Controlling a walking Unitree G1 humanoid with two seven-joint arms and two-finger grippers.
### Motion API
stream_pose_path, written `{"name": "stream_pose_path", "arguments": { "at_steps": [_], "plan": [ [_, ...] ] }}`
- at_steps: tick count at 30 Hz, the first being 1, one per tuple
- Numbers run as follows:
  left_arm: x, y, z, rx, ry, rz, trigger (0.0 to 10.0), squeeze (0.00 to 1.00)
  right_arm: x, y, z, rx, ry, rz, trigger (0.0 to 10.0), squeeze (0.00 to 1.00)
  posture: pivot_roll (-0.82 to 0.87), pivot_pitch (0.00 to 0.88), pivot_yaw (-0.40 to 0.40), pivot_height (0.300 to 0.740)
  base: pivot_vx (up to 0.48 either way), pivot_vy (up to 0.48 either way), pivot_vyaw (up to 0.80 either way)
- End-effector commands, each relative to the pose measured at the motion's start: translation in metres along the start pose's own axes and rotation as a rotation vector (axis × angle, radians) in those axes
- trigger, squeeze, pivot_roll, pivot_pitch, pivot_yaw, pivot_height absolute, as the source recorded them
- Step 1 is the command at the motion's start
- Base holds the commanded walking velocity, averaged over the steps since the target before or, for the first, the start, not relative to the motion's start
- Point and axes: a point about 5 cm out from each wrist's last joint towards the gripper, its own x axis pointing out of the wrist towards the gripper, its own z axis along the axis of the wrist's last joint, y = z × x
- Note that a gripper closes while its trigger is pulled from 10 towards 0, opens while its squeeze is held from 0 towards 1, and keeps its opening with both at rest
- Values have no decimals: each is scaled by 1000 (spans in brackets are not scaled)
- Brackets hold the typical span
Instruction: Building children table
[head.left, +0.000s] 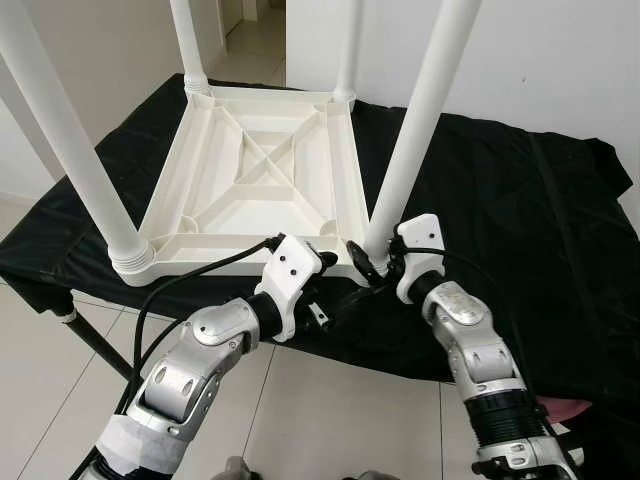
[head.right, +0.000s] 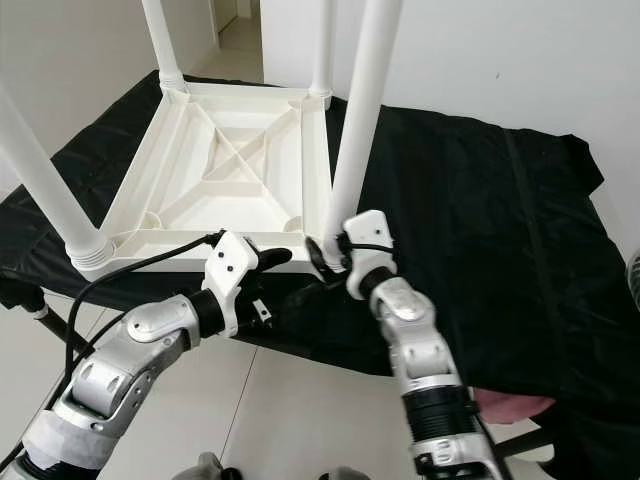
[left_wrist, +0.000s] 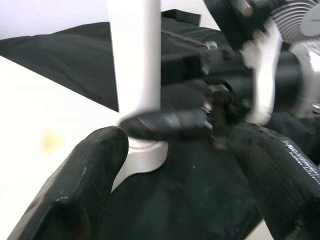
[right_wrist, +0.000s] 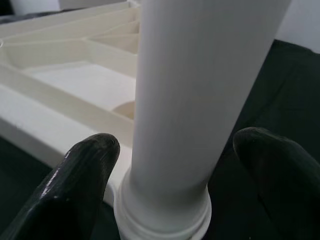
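Note:
A white plastic children's table (head.left: 250, 170) lies upside down on a black cloth, with its legs standing up. The near right leg (head.left: 415, 130) rises from the corner closest to me. My right gripper (head.left: 368, 262) is open at that leg's base, one finger on each side of the leg (right_wrist: 175, 100), with small gaps showing. My left gripper (head.left: 325, 290) is open too, low at the table's front edge beside the same corner. It points at the leg's collar (left_wrist: 145, 150) and holds nothing.
The black cloth (head.left: 520, 220) covers a folding stand whose front edge lies just under my wrists. The near left leg (head.left: 70, 150) and two far legs (head.left: 188, 40) stand tall around the work area. There is tiled floor (head.left: 320, 410) below, a white wall to the right and a doorway behind.

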Motion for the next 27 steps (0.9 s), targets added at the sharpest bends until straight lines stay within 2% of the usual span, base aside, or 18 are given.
{"name": "stream_pose_path", "arguments": {
  "at_steps": [1, 6, 8, 12, 18, 19, 20, 27],
  "plan": [
    [1, -3, 0, 2, 1, -36, 10000, 0, 3, 3, -1, 7, -9, 61, 10000, 0, -89, 27, -6, 740, 0, 0, 0],
    [2, -3, -1, 6, 4, -50, 10000, 0, 10, -6, -3, -33, 2, 161, 10000, 0, -91, 17, 0, 740, 0, 0, 0],
    [2, -3, -1, 6, 4, -50, 10000, 0, 10, -6, -3, -33, 2, 161, 10000, 0, -91, 17, 0, 740, 0, 0, 0],
    [2, -4, 0, 9, 4, -56, 10000, 0, 23, -9, -1, -47, 11, 252, 10000, 0, -84, 9, -1, 740, 0, 0, 0],
    [2, -3, 1, 13, 2, -53, 10000, 0, 33, -10, -3, -80, 43, 298, 10000, 0, -79, 10, -3, 740, 0, 0, 0],
    [3, -3, 1, 14, 1, -51, 10000, 0, 35, -11, -5, -94, 54, 310, 8235, 0, -75, 13, -1, 740, 0, 0, 0],
    [2, -2, 1, 14, 0, -48, 10000, 0, 35, -11, -8, -92, 70, 324, 0, 0, -75, 13, -1, 740, 0, 0, 0],
    [2, -2, 2, 13, 1, -41, 10000, 0, 35, -14, -14, -107, 95, 354, 0, 0, -67, 21, -1, 740, 0, 0, 0]
  ]
}}
